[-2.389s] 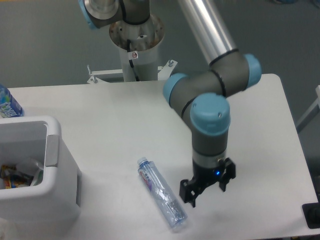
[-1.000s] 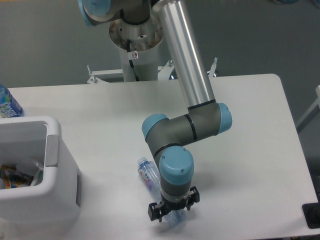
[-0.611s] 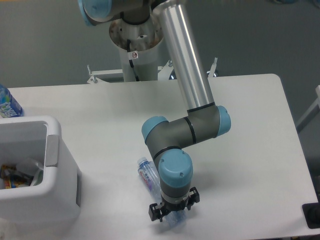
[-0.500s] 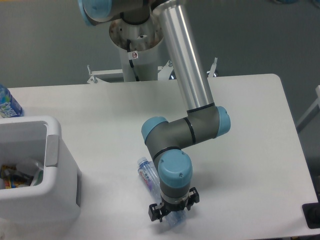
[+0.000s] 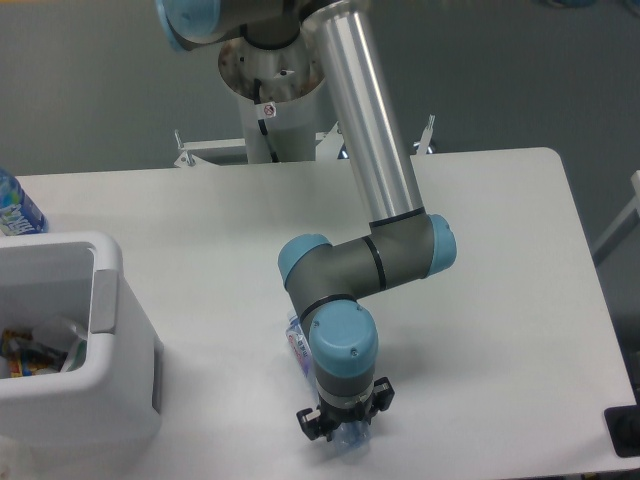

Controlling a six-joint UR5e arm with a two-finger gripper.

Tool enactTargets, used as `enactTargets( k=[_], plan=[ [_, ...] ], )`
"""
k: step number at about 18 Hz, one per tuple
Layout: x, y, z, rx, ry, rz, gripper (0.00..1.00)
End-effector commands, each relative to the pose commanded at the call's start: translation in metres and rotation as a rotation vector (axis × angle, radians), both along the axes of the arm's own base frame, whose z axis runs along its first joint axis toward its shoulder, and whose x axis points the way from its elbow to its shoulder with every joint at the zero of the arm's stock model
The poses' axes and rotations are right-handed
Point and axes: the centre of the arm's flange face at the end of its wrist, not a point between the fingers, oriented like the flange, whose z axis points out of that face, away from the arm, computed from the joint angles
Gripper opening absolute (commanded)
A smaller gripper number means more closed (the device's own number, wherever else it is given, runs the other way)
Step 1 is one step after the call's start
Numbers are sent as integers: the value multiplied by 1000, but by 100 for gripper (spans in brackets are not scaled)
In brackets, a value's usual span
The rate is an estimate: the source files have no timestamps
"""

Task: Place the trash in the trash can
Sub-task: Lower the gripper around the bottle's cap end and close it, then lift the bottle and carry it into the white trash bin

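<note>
The slim clear plastic bottle (image 5: 298, 340) lies on the white table near the front edge, cap end toward the back left. My gripper (image 5: 342, 432) points straight down over its lower end, with a jaw on each side of the bottle, and looks open. My wrist hides the middle of the bottle. The white trash can (image 5: 110, 340) stands at the front left, with a grey panel on its right rim. A pale crumpled item (image 5: 58, 332) lies inside it among other scraps; I cannot tell whether it is the wrapper.
An upright bottle with a bright blue label (image 5: 15, 208) stands at the left edge behind the trash can. The robot's base column (image 5: 272, 95) rises behind the table. A dark object (image 5: 625, 430) sits at the front right corner.
My gripper swung from right of the bottle to directly over its lower end, then sank and shifted slightly left. The bottle's cap end has shifted slightly right.
</note>
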Motion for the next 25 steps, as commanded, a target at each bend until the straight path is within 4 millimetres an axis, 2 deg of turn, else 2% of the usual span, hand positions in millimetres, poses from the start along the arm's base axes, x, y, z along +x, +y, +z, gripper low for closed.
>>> enactTargets(
  k=[3, 6, 9, 13, 14, 18, 20, 25],
  plan=[
    [0, 0, 1, 0, 3, -4, 64],
    [0, 0, 11, 11, 13, -8, 64],
    [0, 0, 34, 35, 37, -21, 63],
    [-13, -10, 91, 92, 96, -38, 62],
    [-18, -13, 101, 104, 106, -29, 57],
    [-17, -13, 121, 135, 128, -47, 55],
    [-21, -8, 141, 166, 161, -49, 55],
    [-26, -10, 222, 293, 288, -22, 55]
  ],
)
